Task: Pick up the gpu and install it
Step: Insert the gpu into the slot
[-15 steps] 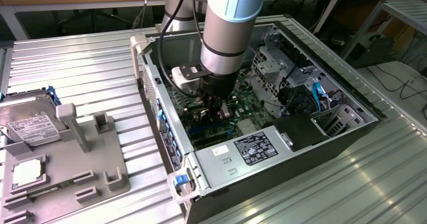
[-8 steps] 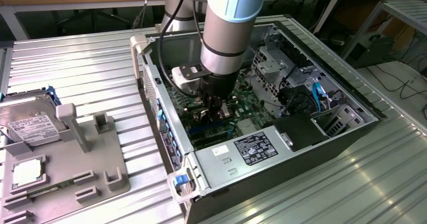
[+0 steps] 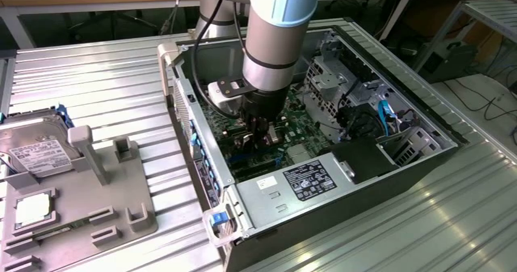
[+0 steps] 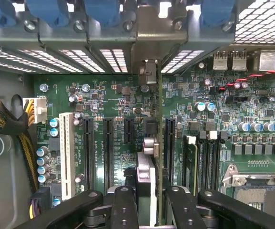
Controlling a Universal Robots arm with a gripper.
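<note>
A large open computer case [image 3: 388, 181] lies on its side on a ribbed metal table [image 3: 97, 84], and the robot arm [image 3: 275, 36] reaches straight down into it over the green motherboard [image 4: 104, 95]. At the exterior view's left a grey holder tray [image 3: 81, 217] stands beside the case with a hard drive [image 3: 32, 151] and a small square chip [image 3: 34, 206] in it. Inside the case, a power supply [image 3: 299, 184] with a black label sits at the near end. The claw [image 4: 149, 198] is low over the motherboard, its two black fingers [image 4: 124, 210] clenched on the gpu [image 4: 147, 176], which it grasps edge-on between them. The card runs away from the wrist toward the slotted rear wall of the case, its metal bracket [image 4: 149, 71] standing up against the slot openings there. It sits in line with one of the long black slots [image 4: 169, 148] on the motherboard, just beside it in the wrist view; whether its edge is already seated in the slot I cannot tell. As far as I can judge, the pick-up is done and the card has been carried into the case, so the work is well along: what is left is pressing the card home and letting go.
</note>
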